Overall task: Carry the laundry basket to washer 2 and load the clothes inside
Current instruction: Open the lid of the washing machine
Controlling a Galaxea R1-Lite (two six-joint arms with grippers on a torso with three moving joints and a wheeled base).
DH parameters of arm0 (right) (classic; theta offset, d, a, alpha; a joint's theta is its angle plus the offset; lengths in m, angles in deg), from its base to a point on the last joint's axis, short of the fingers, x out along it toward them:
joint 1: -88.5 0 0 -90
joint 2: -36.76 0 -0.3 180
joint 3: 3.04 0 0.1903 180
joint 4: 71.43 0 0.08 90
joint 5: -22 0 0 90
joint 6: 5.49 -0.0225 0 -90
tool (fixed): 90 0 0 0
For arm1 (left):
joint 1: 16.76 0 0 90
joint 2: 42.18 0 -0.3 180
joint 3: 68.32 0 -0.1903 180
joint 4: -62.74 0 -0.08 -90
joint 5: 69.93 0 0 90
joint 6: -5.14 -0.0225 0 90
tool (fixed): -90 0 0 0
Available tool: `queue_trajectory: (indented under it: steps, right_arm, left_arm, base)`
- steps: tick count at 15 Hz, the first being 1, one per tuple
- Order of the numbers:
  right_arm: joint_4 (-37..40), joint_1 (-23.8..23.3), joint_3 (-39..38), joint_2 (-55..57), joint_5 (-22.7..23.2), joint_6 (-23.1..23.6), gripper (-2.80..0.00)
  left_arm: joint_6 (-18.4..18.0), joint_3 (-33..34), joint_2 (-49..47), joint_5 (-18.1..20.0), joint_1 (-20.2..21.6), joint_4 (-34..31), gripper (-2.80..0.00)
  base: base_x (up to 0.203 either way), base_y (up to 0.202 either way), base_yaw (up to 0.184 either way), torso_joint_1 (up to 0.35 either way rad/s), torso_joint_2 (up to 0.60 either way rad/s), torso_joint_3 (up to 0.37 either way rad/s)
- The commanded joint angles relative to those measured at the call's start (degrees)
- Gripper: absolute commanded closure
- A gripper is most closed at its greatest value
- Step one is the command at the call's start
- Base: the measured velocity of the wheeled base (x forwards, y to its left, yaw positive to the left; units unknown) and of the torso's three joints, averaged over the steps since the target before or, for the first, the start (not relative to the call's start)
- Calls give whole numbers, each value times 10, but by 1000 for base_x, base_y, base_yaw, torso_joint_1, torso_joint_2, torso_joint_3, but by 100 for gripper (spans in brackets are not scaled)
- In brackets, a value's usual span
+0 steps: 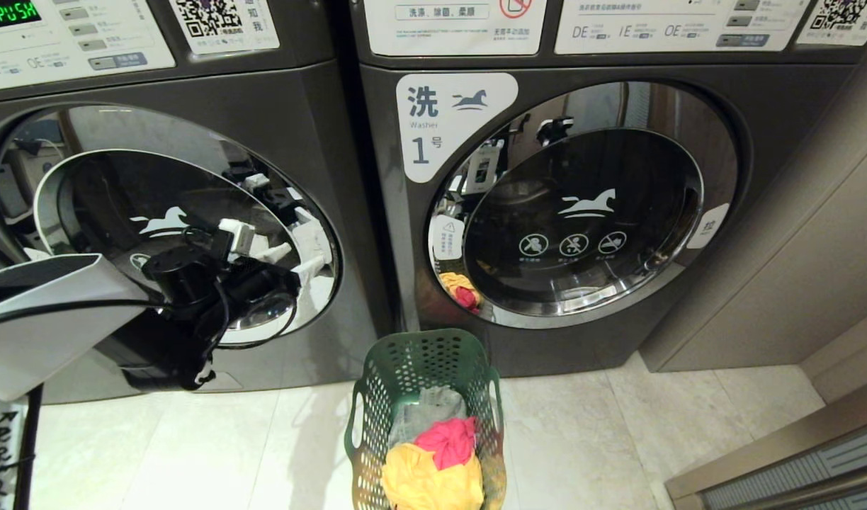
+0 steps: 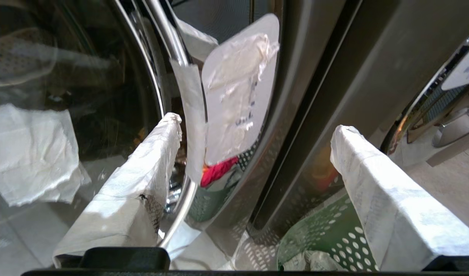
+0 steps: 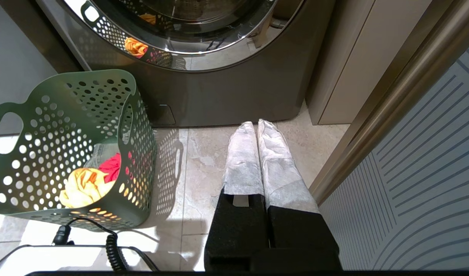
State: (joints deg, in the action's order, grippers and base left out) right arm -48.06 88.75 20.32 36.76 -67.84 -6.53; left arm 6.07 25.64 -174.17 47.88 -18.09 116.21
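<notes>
The laundry basket [image 1: 425,418] is tall, dark green plastic, pierced all over with round holes, with oval cut-out handles near its rim. It stands on the pale tiled floor [image 1: 603,439], near the camera, just in front of the gap between two washers. Inside lie the clothes [image 1: 437,457], three pieces: a bright yellow one nearest, a pink-red one on top of it, and a grey one behind.

Two dark grey front-load washers are in view, side by side. The right one [image 1: 759,127] bears a white label reading "1" and its round chrome-rimmed door is shut. The left washer [image 1: 292,127] has the same horse logo on its glass door; its number cannot be seen here.

The left gripper [image 2: 253,153] hangs at the right edge of the left washer's door, its paper-wrapped fingers [image 2: 150,161] spread wide, holding nothing. The right gripper [image 3: 257,153] points at the floor right of the basket, fingers pressed together, empty.
</notes>
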Motion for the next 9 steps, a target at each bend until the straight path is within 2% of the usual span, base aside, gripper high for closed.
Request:
queue_trajectory:
  steps: [1, 9]
  right_arm:
    - [0, 0, 0, 1, 0, 0, 0]
    - [0, 0, 0, 0, 0, 0, 0]
  left_arm:
    - [0, -30, -15, -1, -3, 2, -280]
    - [5, -107, -65, 1, -6, 1, -280]
  base:
    - [0, 0, 0, 0, 0, 0]
    - [0, 0, 0, 0, 0, 0]
